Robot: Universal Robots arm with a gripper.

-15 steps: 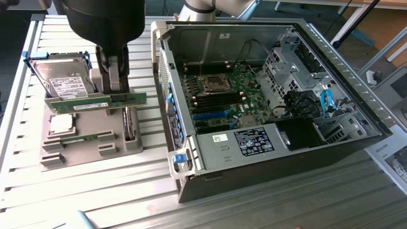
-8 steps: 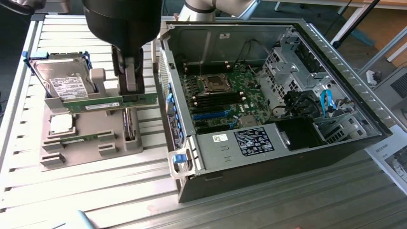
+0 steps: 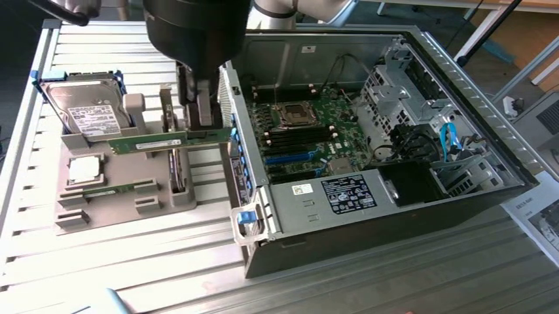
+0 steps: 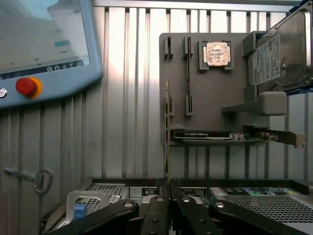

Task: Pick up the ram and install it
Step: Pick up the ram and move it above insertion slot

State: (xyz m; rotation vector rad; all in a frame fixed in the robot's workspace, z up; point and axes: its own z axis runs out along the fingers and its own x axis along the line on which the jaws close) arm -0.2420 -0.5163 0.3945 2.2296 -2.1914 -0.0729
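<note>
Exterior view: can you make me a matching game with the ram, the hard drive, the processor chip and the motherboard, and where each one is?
Things:
1 ram
2 hard drive
3 processor chip
4 motherboard

Places:
A inside the open computer case
B clamped in the gripper
C lying flat in the grey holder
D propped up, white label showing

Pairs: 1-B, 2-D, 3-C, 4-A

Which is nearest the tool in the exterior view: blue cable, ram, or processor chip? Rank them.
1. Ram, gripped by the tool.
2. Processor chip, on the grey tray, exterior view's left.
3. Blue cable, inside the case, exterior view's right.
</note>
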